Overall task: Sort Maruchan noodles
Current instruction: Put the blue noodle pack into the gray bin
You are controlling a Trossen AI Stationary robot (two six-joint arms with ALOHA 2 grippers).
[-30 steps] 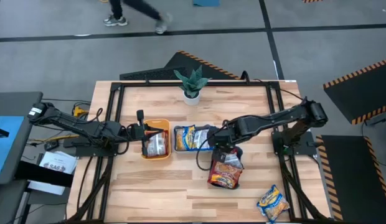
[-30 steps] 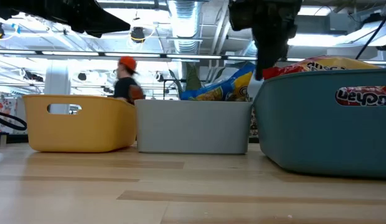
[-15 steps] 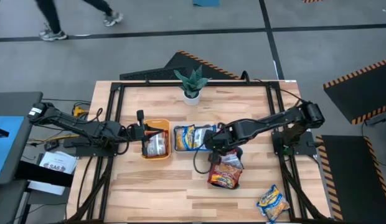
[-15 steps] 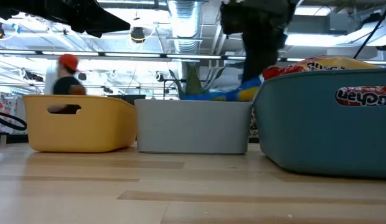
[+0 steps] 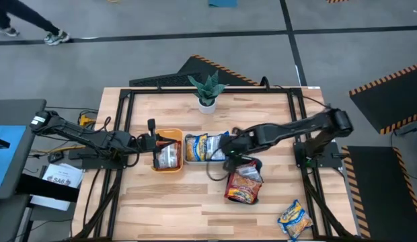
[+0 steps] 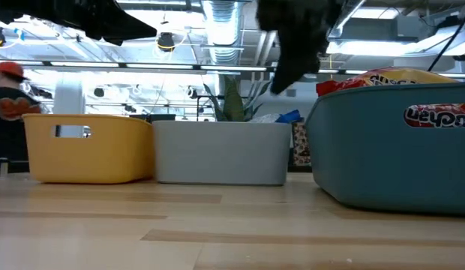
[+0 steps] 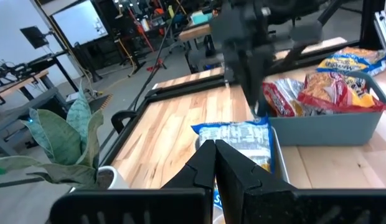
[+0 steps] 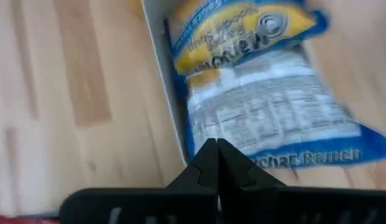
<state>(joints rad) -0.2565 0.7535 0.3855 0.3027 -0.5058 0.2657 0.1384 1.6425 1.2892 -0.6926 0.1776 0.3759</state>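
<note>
On the near right corner of the table (image 5: pixel 161 215), seen from above, one yellow-and-blue noodle packet (image 5: pixel 294 219) lies by itself. Farther in, a teal tray (image 5: pixel 243 183) holds orange-red packets (image 5: pixel 243 181). Beyond it stands the grey tray (image 5: pixel 207 148) with yellow-and-blue packets (image 5: pixel 203 148) lying flat inside. The right gripper (image 5: pixel 230 152) hangs over the right end of this tray, fingers pressed together and holding nothing; its wrist view looks straight down on a packet's printed back. Left of the grey tray, the orange tray (image 5: pixel 169 149) holds silver-and-red packets (image 5: pixel 168 156). The left gripper (image 5: pixel 153 142) waits at that tray's left edge, fingers closed and empty. A potted plant (image 5: pixel 207 89) stands at the far edge.
</note>
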